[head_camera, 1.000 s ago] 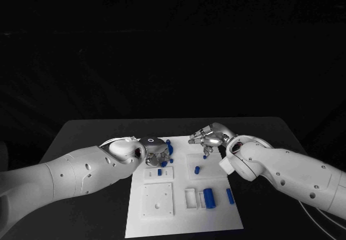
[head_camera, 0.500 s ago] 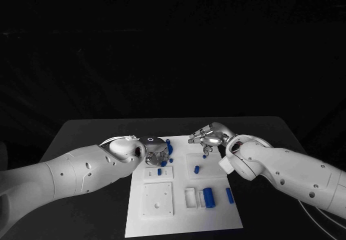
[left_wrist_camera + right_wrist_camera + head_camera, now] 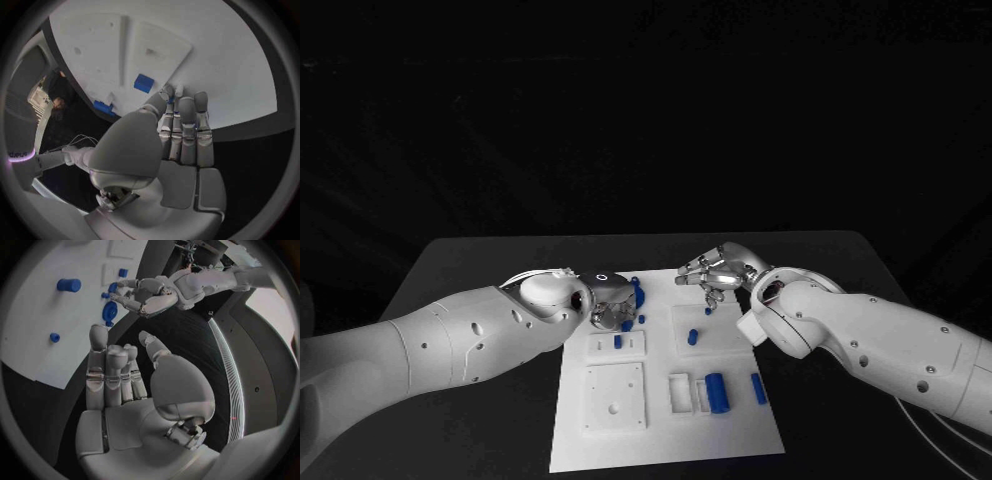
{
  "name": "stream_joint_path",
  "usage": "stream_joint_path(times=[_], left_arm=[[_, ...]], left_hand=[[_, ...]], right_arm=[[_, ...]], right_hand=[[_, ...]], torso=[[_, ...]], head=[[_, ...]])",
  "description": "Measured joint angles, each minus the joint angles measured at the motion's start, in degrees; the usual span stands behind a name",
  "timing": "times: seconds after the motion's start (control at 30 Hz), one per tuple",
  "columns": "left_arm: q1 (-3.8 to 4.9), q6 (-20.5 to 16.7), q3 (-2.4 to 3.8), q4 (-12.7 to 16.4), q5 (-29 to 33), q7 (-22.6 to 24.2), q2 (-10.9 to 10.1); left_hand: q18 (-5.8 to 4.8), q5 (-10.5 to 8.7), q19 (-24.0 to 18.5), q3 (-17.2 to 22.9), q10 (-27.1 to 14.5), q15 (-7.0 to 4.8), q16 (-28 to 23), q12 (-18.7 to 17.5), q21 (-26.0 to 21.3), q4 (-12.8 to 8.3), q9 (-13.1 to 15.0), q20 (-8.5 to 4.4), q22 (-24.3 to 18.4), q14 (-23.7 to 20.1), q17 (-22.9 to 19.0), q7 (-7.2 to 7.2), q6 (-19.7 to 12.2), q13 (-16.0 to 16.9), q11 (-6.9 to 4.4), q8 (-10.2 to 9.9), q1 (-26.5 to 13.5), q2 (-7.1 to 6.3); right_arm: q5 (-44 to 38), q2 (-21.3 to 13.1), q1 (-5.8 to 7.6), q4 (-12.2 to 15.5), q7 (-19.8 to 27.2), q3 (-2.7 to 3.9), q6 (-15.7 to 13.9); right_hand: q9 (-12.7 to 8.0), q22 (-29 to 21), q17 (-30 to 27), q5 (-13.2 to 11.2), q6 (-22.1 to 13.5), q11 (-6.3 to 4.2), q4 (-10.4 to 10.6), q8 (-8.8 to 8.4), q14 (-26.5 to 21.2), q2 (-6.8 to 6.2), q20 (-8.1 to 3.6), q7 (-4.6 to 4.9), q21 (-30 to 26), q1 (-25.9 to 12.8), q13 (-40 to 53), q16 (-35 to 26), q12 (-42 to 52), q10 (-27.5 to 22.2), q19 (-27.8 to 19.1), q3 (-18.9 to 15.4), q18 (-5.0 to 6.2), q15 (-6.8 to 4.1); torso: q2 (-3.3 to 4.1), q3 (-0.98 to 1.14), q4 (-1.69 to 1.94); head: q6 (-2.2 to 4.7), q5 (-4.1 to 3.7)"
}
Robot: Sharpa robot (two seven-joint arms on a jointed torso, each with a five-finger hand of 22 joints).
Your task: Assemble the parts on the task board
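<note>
From the head view, the white task board (image 3: 668, 400) lies in the middle of the black worktop (image 3: 473, 265), running from the robot's body toward the far edge. Both arms reach in over its far end. The left hand (image 3: 609, 305) hangs over the board's far left corner, fingers curled downward beside a round blue part (image 3: 632, 293); whether it actually grips that part I cannot tell from here. The right hand (image 3: 715, 272) hovers at the far right corner with its fingers loosely apart and nothing visibly held. Below the hands, small blue parts stand in white blocks: one (image 3: 617, 342) on the left block, one (image 3: 694, 338) on the right. Nearer the robot, a larger blue part (image 3: 717, 393) lies beside a white holder, with a slim blue part (image 3: 759, 389) just to its right.

In the left wrist view, the left hand (image 3: 178, 135) has its fingers stretched out straight and close together, tips just above the board (image 3: 231, 60), holding a small blue part. A small blue block (image 3: 144, 83) sits on the board near the fingertips.

In the right wrist view, the right hand (image 3: 119, 375) is likewise extended but empty, fingers side by side. Beyond it the left hand (image 3: 145, 294) shows, fingers bent toward a round blue part (image 3: 110, 313). A blue cylinder (image 3: 69, 285) and a small blue stud (image 3: 55, 337) stand on the board (image 3: 37, 315).
</note>
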Motion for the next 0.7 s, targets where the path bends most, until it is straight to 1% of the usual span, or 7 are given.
stream_joint_path(times=[0.2,0.33,0.37,0.43,0.5,0.63,0.7], left_arm=[[0.07,0.2,-0.09,0.1,-0.2,0.0,0.0],[0.08,0.2,-0.11,0.1,-0.3,-0.1,0.0],[0.08,0.2,-0.11,0.1,-0.3,-0.1,0.0],[0.08,0.1,-0.12,0.1,-0.4,-0.1,0.0],[0.08,-0.1,-0.15,0.1,-0.5,-0.1,-0.1],[0.00,-0.7,-0.21,0.0,-0.5,0.1,-0.3],[-0.05,-1.0,-0.26,0.0,-0.5,0.2,-0.3]], left_hand=[[0.00,2.19,0.0,0.5,0.2,0.00,0.0,0.0,0.0,0.0,0.0,0.00,0.0,0.0,0.0,-0.96,-2.0,0.0,-0.21,0.0,0.0,0.03],[0.00,3.93,0.0,1.2,0.4,0.00,0.0,0.0,0.0,0.2,0.0,0.00,0.0,0.0,0.0,-0.81,-2.3,0.0,-0.41,0.0,-0.3,-0.26],[0.00,4.75,0.0,1.5,0.4,0.00,0.0,0.0,0.2,0.4,0.0,0.00,0.0,0.0,0.0,-0.76,-2.3,0.0,-0.41,0.0,-0.8,-0.23],[0.00,7.85,0.0,2.1,0.4,0.00,0.0,0.0,0.4,1.0,0.0,0.00,0.0,0.0,0.0,-0.63,-2.5,0.0,-0.41,0.0,-1.9,0.05],[0.00,9.83,0.0,2.9,0.4,0.00,0.2,0.3,0.4,1.4,0.0,0.00,0.0,0.0,0.1,-0.45,-2.3,0.0,-0.41,0.0,-3.0,-0.12],[0.00,12.59,0.0,4.3,0.4,0.00,0.4,1.7,0.4,1.9,0.0,0.00,0.0,0.0,0.1,0.15,-1.4,0.0,-0.41,0.0,-4.4,-1.28],[0.00,13.94,0.0,4.6,0.4,-0.22,0.4,1.8,0.4,1.9,0.0,-0.05,0.0,0.2,0.2,0.04,-0.8,0.0,-0.43,0.0,-5.0,-1.93]], right_arm=[[0.0,0.0,0.00,0.0,0.0,-0.01,0.0],[0.0,0.0,0.00,0.0,0.1,-0.02,0.0],[0.0,0.0,0.00,0.0,0.1,-0.02,0.0],[0.0,0.0,0.00,0.0,0.1,-0.02,0.0],[0.0,0.0,0.00,0.0,0.1,-0.02,0.0],[0.0,0.0,0.00,0.0,0.2,-0.01,0.0],[0.0,0.0,0.00,0.0,0.2,-0.01,0.0]], right_hand=[[0.0,-0.1,-0.1,0.3,0.0,0.00,0.0,0.00,0.0,0.00,0.00,0.00,0.0,0.0,0.0,0.0,-0.2,0.0,0.0,0.0,0.00,0.00],[0.0,-0.1,-0.1,0.3,0.0,0.00,0.1,0.00,0.0,0.00,0.00,0.00,0.0,0.0,0.0,0.0,-0.2,0.0,0.0,0.1,0.01,0.00],[0.0,-0.1,-0.1,0.3,0.0,0.00,0.2,0.00,0.0,0.00,0.00,0.00,0.0,0.0,0.0,0.0,-0.2,0.0,0.0,0.2,0.00,0.00],[0.0,-0.1,-0.1,0.3,0.0,0.00,0.2,0.00,0.0,0.00,0.00,0.00,0.0,0.0,0.0,0.0,-0.2,0.0,0.0,0.2,0.00,0.00],[0.0,-0.1,-0.1,0.6,0.0,0.00,0.3,0.00,0.0,0.00,0.00,0.00,0.0,0.0,0.0,0.0,-0.2,0.0,0.0,0.0,0.00,0.00],[0.0,-0.1,-0.1,0.7,0.0,0.00,0.3,0.00,0.0,0.00,0.00,0.00,-0.1,0.0,0.0,0.0,-0.2,0.0,0.0,0.0,0.00,0.00],[0.0,-0.1,-0.1,0.9,0.0,0.00,0.3,0.00,0.0,0.00,0.00,0.00,-0.2,0.0,0.0,0.0,-0.2,0.0,0.0,0.0,0.00,0.00]], torso=[[-0.03,0.00,0.01],[-0.03,0.00,0.01],[-0.03,0.00,0.01],[-0.03,0.00,0.01],[-0.02,0.00,0.01],[-0.01,0.00,0.02],[0.00,0.00,0.03]], head=[[-0.07,-0.04],[-0.07,-0.01],[-0.08,0.01],[-0.07,0.02],[0.00,0.03],[0.06,0.05],[0.07,0.07]])
